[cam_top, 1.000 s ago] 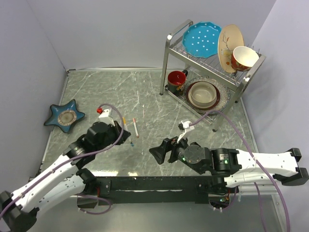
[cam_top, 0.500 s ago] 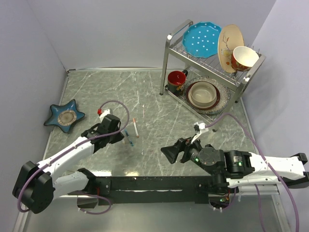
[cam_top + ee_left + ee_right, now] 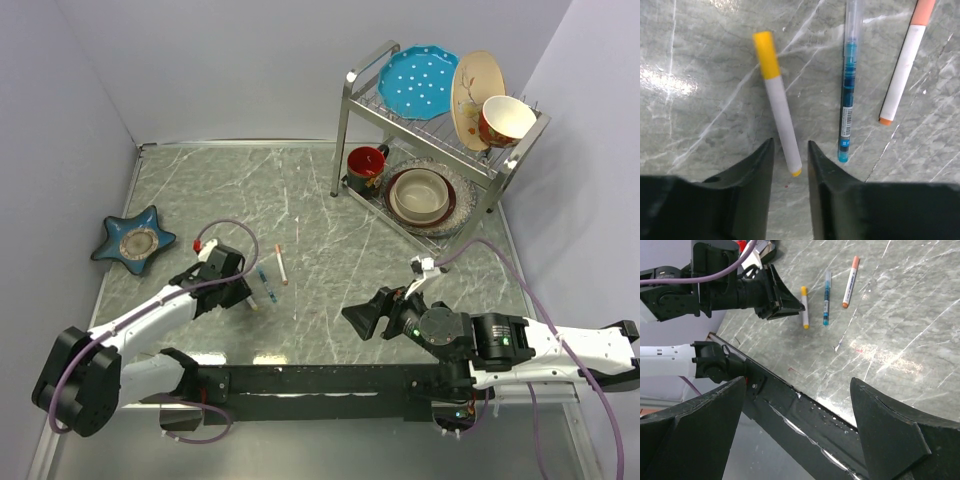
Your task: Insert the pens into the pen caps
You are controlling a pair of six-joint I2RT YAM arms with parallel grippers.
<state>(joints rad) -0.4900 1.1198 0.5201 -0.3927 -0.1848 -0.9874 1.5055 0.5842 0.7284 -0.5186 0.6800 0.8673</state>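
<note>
The left gripper [image 3: 790, 144] has its two dark fingers parted by a narrow gap, a little wider than a pen, and it grips nothing. In that gap lies the near, yellow-tipped end of a slim white plastic pen [image 3: 782, 115], flat on the grey-green marbled table [image 3: 700, 110], with a sliver of table showing on each side of it. The pen runs away from the jaws, leaning slightly left, with a yellow cap [image 3: 766, 55] on its far end.

Just right of the jaws lies a blue-teal pen with a clear far end [image 3: 847, 85], nearly parallel to the first. Further right is a second white pen [image 3: 900, 75], with an orange cap [image 3: 923, 11] at its far end and a small orange tip at its near end. The three pens lie apart from one another.

The right gripper [image 3: 799, 382] hangs above the table with its fingers spread wide and nothing between them. All three pens are well ahead of its jaws.
</note>
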